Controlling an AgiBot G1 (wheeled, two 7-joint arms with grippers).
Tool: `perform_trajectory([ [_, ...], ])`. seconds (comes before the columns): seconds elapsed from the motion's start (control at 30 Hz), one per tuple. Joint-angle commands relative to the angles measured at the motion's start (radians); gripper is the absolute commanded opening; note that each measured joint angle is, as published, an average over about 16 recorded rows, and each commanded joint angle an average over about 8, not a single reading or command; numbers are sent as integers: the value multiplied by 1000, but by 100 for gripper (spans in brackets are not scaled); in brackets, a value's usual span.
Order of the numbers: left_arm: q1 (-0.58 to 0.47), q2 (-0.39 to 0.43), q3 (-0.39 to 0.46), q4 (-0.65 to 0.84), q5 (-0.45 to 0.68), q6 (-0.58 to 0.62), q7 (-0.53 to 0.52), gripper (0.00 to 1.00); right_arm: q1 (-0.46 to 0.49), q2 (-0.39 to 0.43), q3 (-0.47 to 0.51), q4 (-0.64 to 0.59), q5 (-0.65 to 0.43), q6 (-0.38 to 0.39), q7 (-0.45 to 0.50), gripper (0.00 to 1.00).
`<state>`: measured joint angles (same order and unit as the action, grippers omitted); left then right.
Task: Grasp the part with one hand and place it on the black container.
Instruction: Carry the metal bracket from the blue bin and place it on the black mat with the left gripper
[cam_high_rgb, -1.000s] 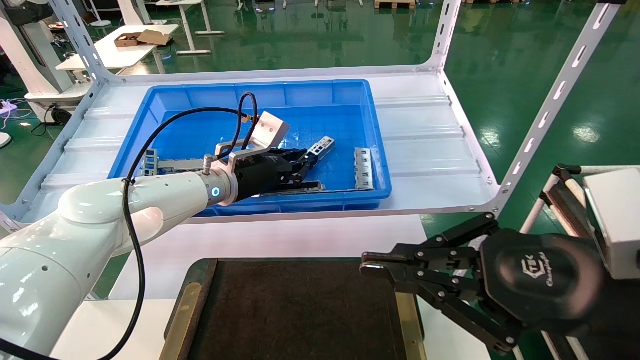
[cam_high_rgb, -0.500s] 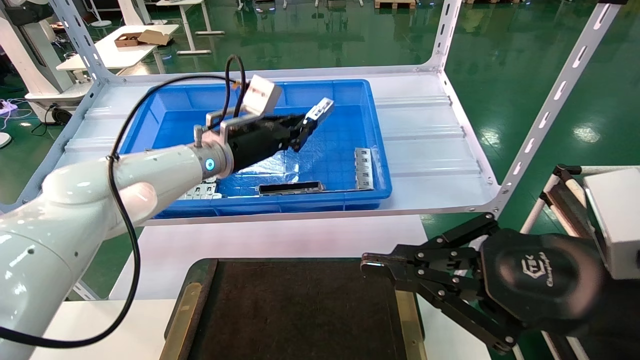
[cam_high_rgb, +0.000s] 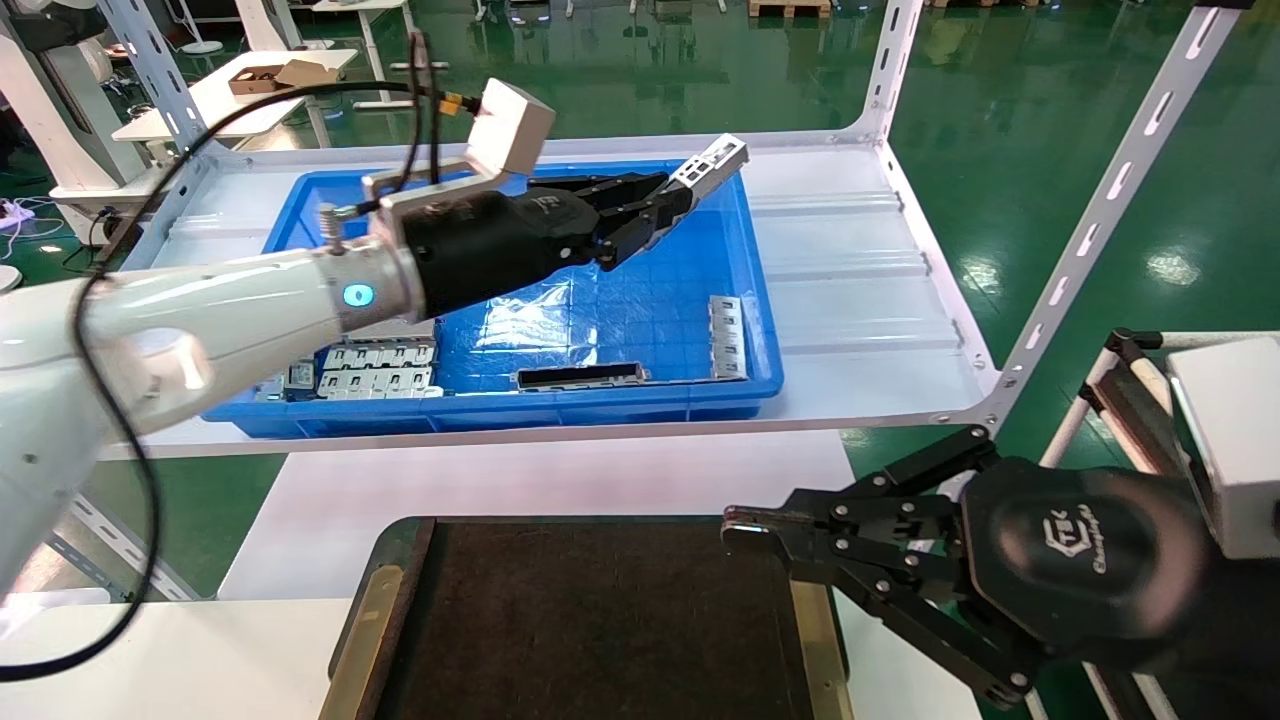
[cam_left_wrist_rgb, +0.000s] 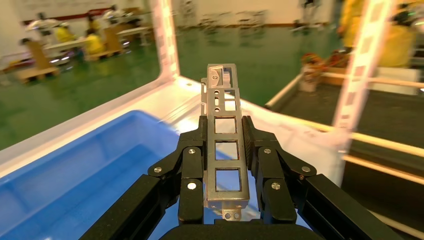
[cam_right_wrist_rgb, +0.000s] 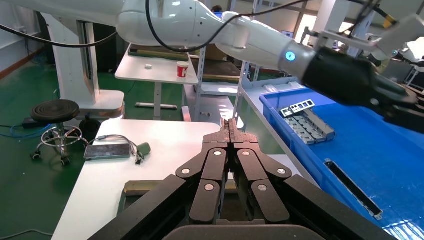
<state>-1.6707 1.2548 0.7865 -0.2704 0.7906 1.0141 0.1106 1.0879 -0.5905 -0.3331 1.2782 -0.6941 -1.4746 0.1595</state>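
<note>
The part (cam_high_rgb: 716, 164) is a narrow silver strip with a row of rectangular cutouts, held in the air above the far side of the blue bin (cam_high_rgb: 500, 411). My left gripper (cam_high_rgb: 668, 207) is shut on it, gripping its two long edges. In the left wrist view the part (cam_left_wrist_rgb: 225, 138) sticks out past the fingers (cam_left_wrist_rgb: 192, 155) of the left gripper (cam_left_wrist_rgb: 225, 122). The black container (cam_high_rgb: 600, 620) lies at the near edge, in front of the shelf. My right gripper (cam_high_rgb: 735, 530) hangs shut and empty over the container's right edge; in its own view the right gripper (cam_right_wrist_rgb: 229, 123) shows its fingertips pressed together.
In the bin lie wider grey plates (cam_high_rgb: 375, 366) at the near left, a dark narrow frame piece (cam_high_rgb: 582, 376) by the near wall and another strip (cam_high_rgb: 727, 338) at the right. White perforated shelf uprights (cam_high_rgb: 1100, 200) stand at the right and back.
My left gripper has risen out of the bin with the part, going from the bin floor up and toward the far right corner. The right arm has not moved.
</note>
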Motion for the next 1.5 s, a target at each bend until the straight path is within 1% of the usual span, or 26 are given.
perform_trajectory([
  [0.03, -7, -18, -6, 1, -11, 59, 2, 0, 0, 0, 0, 0, 0, 0, 0, 0],
  [0.23, 44, -95, 2, -66, -21, 184, -51, 0, 0, 0, 0, 0, 0, 0, 0, 0],
  [0.4, 130, -172, 6, -203, -38, 246, -110, 0, 0, 0, 0, 0, 0, 0, 0, 0],
  [0.57, 239, -253, 11, -400, -60, 252, -184, 0, 0, 0, 0, 0, 0, 0, 0, 0],
  [0.7, 333, -309, 21, -549, -70, 205, -246, 0, 0, 0, -1, 0, 0, 0, 0, 0],
  [0.8, 407, -343, 30, -641, -68, 132, -287, 0, 0, 0, -1, 0, 0, 0, 0, 0],
  [0.9, 486, -371, 39, -721, -61, 27, -326, 0, 0, 0, -1, 0, 0, 0, 0, 0],
  [1.07, 625, -411, 61, -859, -37, -202, -397, 0, 0, 0, -1, 0, 1, 0, 0, 0],
  [1.2, 725, -423, 92, -963, -1, -400, -451, 0, 0, 0, -1, 0, 1, 0, 0, 0],
  [1.33, 795, -398, 130, -1026, 36, -584, -493, 0, 0, 0, -1, 0, 1, 0, -1, 0],
  [1.5, 832, -312, 171, -1022, 64, -784, -533, 0, 0, 0, -1, 0, 1, 0, -1, 0],
])
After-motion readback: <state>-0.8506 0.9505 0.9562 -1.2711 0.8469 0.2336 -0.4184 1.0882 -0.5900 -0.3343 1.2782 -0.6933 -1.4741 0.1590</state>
